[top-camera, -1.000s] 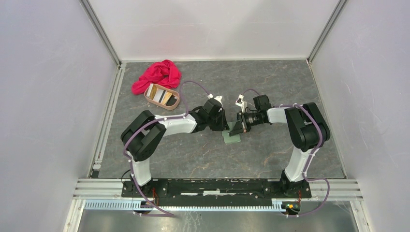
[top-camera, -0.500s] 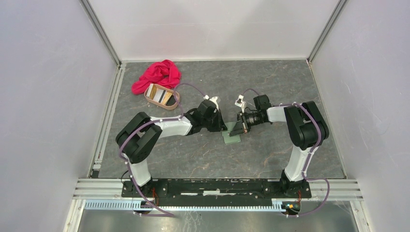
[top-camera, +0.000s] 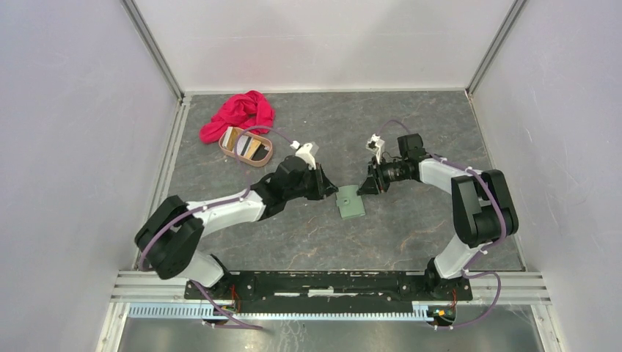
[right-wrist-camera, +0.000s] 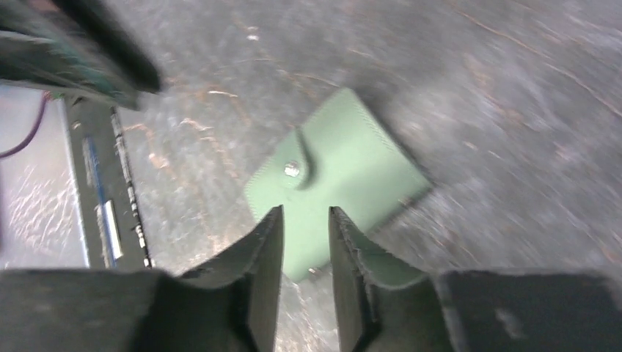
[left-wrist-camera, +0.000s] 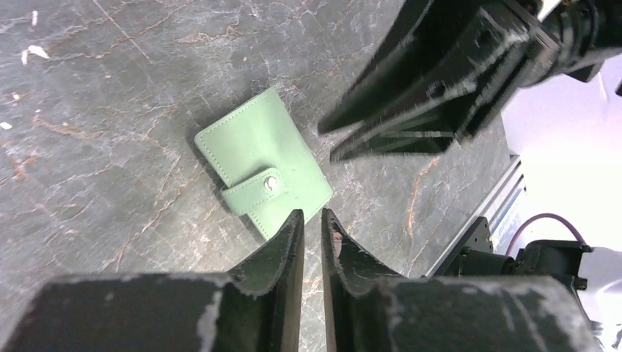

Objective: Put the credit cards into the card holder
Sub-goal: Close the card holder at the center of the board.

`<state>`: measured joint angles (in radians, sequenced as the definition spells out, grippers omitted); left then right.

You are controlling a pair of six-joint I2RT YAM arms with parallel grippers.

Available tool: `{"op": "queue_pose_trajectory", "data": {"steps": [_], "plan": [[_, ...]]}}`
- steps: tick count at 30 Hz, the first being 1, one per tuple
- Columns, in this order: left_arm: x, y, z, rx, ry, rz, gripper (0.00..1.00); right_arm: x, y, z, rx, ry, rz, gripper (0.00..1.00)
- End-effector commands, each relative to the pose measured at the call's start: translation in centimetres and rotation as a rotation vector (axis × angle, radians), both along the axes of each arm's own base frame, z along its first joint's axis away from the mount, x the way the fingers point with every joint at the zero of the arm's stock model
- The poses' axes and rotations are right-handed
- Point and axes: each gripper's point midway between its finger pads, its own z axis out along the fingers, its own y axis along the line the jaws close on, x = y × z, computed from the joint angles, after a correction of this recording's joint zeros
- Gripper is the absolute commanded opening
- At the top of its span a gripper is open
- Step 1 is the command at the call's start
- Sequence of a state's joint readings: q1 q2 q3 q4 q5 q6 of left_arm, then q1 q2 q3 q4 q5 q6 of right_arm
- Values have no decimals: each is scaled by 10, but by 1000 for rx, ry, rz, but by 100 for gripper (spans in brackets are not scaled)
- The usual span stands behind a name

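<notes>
The sage-green card holder (top-camera: 350, 203) lies flat on the table with its snap strap fastened (left-wrist-camera: 260, 172) (right-wrist-camera: 337, 176). No gripper touches it. My left gripper (top-camera: 325, 191) (left-wrist-camera: 312, 215) hovers just left of it, its jaws a narrow slit apart with nothing between them. Just beyond the holder's far right corner, my right gripper (top-camera: 361, 187) (right-wrist-camera: 304, 211) stands open and empty. The credit cards (top-camera: 246, 145) stand in the pinkish-tan tray (top-camera: 265, 156) at the back left, far from both grippers.
A crumpled red cloth (top-camera: 238, 114) lies behind the tray near the back left corner. White walls and aluminium rails enclose the dark stone-patterned table (top-camera: 411, 235) on three sides. The two gripper tips face each other closely over the card holder.
The right gripper has opened and drawn back toward the far right, off the card holder. The left arm has swung left, lifting its gripper. The holder now lies free and flat.
</notes>
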<state>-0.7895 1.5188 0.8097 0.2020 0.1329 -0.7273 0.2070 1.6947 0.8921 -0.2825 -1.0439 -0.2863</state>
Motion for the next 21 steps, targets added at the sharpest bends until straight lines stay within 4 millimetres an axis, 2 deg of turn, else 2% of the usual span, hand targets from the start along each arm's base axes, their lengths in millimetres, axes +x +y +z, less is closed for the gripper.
{"op": "queue_pose_trajectory", "data": {"steps": [1, 4, 7, 11, 17, 21], "plan": [[-1, 15, 16, -63, -111, 51, 26, 30, -34, -22, -164, -42, -178, 40], [-13, 24, 5, -108, -79, 73, 31, 27, -37, -38, -187, 36, -215, 42], [-25, 28, -8, -128, -33, 66, 31, 21, -36, -49, -190, 98, -232, 38], [-33, 30, -16, -143, -7, 61, 31, 7, -34, -60, -215, 134, -226, 28], [-30, 30, -19, -99, -12, 52, 31, -20, -15, -66, -242, 147, -126, 14], [-24, 34, -17, -44, -42, 51, 31, -24, -3, -55, -232, 91, -72, 6]]}}
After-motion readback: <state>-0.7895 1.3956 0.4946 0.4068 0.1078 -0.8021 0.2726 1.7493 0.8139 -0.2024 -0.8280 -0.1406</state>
